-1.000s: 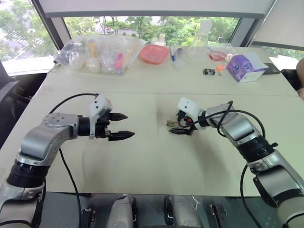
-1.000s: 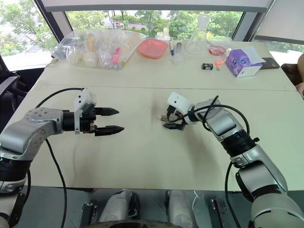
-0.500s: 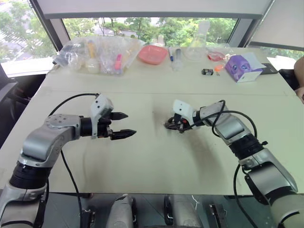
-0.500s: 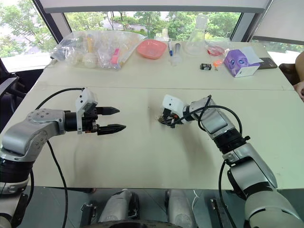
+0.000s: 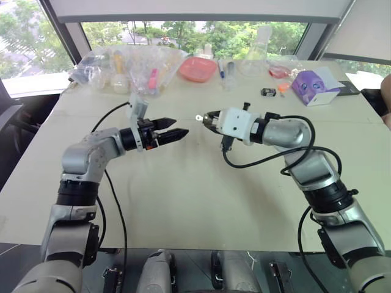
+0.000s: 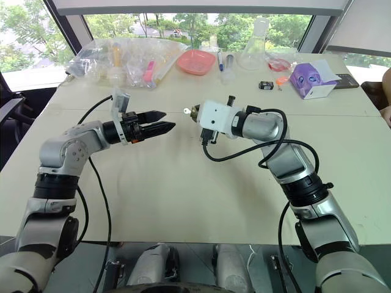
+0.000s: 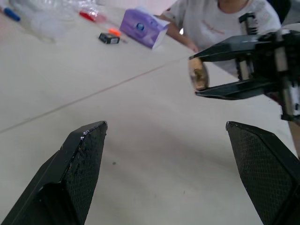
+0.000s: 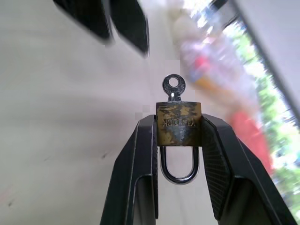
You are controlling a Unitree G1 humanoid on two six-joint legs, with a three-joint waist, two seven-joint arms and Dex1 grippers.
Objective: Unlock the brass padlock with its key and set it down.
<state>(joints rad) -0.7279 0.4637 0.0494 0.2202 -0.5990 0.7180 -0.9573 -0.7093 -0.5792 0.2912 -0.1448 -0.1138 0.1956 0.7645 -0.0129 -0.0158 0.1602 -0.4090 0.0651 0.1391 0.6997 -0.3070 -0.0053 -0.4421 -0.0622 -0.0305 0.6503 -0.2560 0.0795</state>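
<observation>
My right gripper [image 8: 179, 121] is shut on the brass padlock [image 8: 179, 123], which it holds in the air above the table [image 5: 183, 201]. The silvery shackle points back between the fingers. The key [image 8: 173, 87] sticks out of the padlock's far end, and its round head shows as a pale speck [image 5: 199, 117] in the left eye view. My left gripper [image 5: 173, 127] stands open and empty, level, pointing at the key from a short way off. In the left wrist view the padlock [image 7: 198, 75] sits between the right gripper's black fingers, beyond my own left fingers [image 7: 84, 154].
Along the table's far edge lie a plastic bag of items [image 5: 125, 67], a pink dish [image 5: 197, 68], a glass flask [image 5: 256, 58], a small black object [image 5: 269, 92] and a purple box [image 5: 314, 85]. A person in a white shirt [image 7: 220, 18] sits at the far right.
My right gripper shut on the padlock on the table, lifted it and rolled level. My left gripper moved forward and up toward it, still open.
</observation>
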